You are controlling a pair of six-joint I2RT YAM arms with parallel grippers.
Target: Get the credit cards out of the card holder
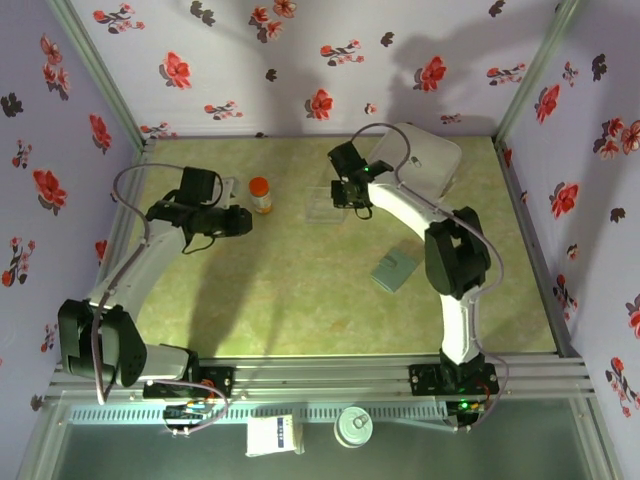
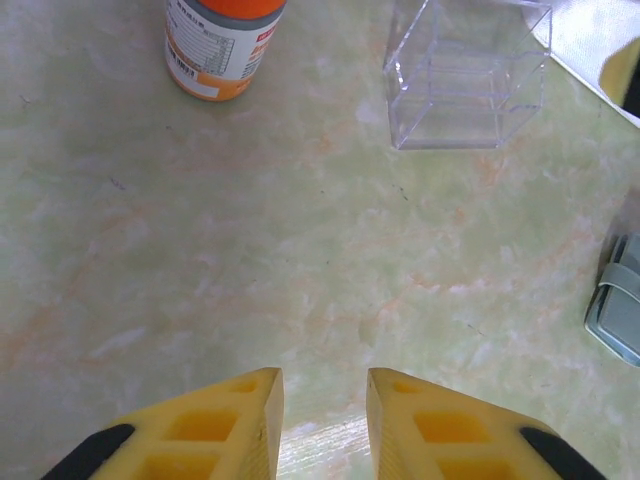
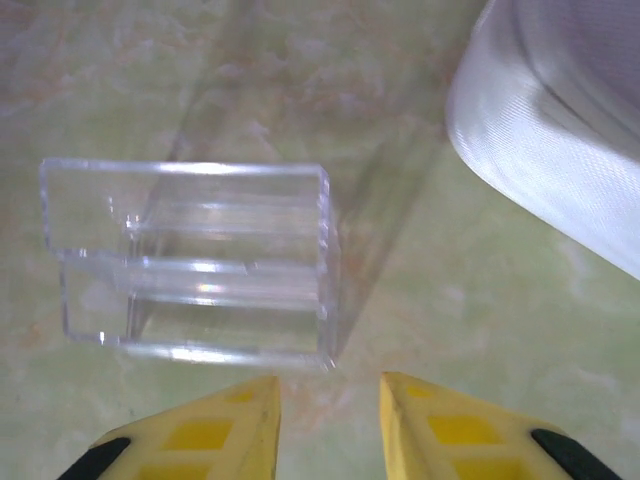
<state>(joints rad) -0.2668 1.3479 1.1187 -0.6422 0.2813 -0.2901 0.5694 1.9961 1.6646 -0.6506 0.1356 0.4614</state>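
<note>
Standing beyond card holder: bottle, clear box, case.

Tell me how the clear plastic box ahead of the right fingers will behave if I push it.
Probably light: the clear plastic box has thin walls and looks empty, so it should slide easily on the smooth table. Its glossy rigid sides may slip in a pinch. Low and flat-bottomed, it seems unlikely to tip or roll.
</note>
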